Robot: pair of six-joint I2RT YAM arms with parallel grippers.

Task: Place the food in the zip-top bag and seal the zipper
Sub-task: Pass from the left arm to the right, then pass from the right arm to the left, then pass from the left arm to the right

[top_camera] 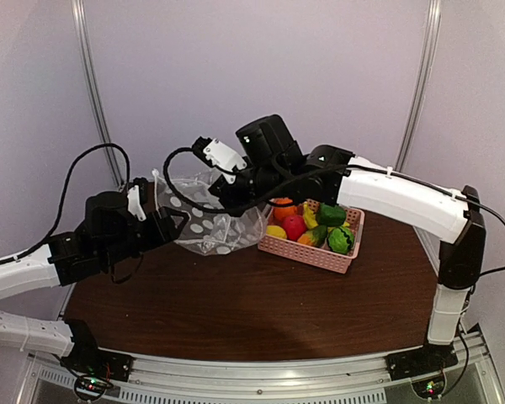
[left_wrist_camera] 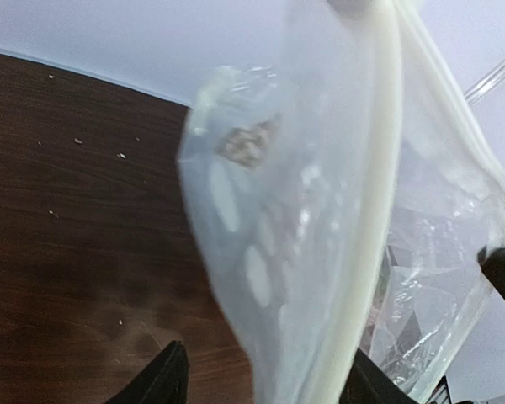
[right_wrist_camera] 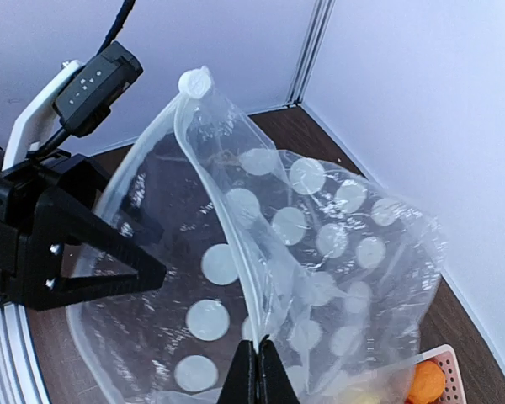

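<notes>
right gripper [right_wrist_camera: 258, 364] pinches soft, crinkly clear polka-dot zip-top bag [right_wrist_camera: 320, 244]

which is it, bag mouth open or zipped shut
Open: the zip-top bag's zipper edges gape wide apart, the right fingers pinching one.

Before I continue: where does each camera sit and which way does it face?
Top external: above, behind the bases, facing the wall; shows the left arm, right arm, the zip-top bag, the pink basket of food.
Left wrist: on the left arm, looking through the left end effector, open, at the zipper, table beyond.
Right wrist: on the right arm, looking along the right end effector, shut on the bag's edge; left end effector at left.
Shared: all show the bag; top and right wrist show the basket.
</notes>
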